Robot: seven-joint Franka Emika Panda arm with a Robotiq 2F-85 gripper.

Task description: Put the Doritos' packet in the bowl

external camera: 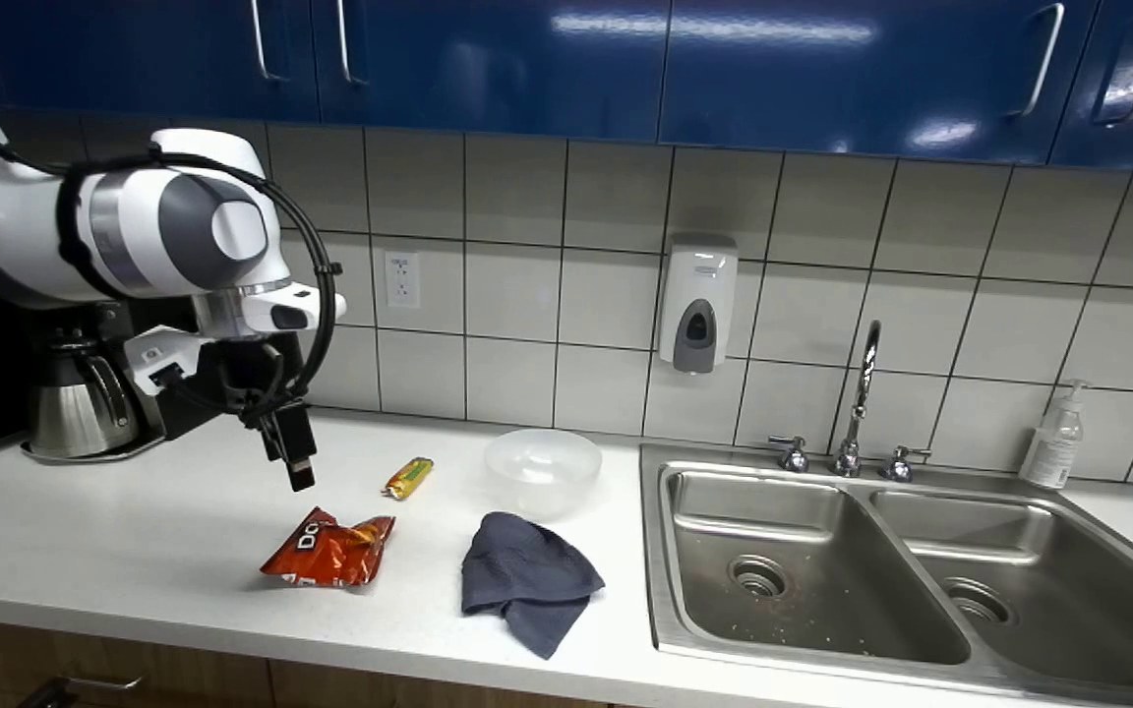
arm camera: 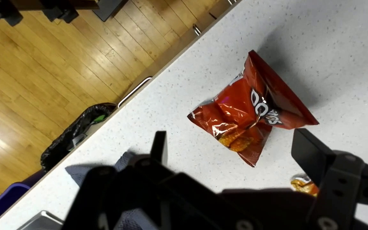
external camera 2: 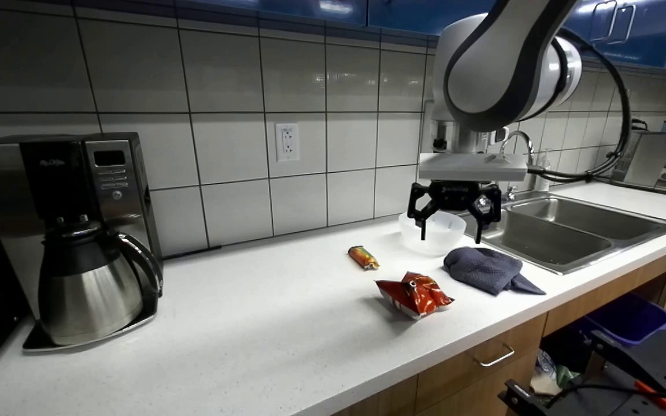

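At three o'clock in the wrist view, the red bag [arm camera: 244,108] carried the word "Doritos"; at eight o'clock in an exterior view, the bag [external camera: 326,553] showed only "DO". Lettering on the coffee machine [external camera 2: 58,190] read "Mr. Coffee".

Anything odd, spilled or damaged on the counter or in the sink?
Slightly: specks, possibly crumbs, dot the sink basin nearer the cloth, so it looks unrinsed. The cloth lies bunched, not flat. No obvious damage or liquid spill shows.

Counter [external camera: 153,531] bright, upper tiles [external camera 2: 130,69] dim; glare streaks on cabinets [external camera: 586,79]; packet [arm camera: 235,102] glinting, soft shadow beside it; floor [arm camera: 75,70] shiny in wrist view.
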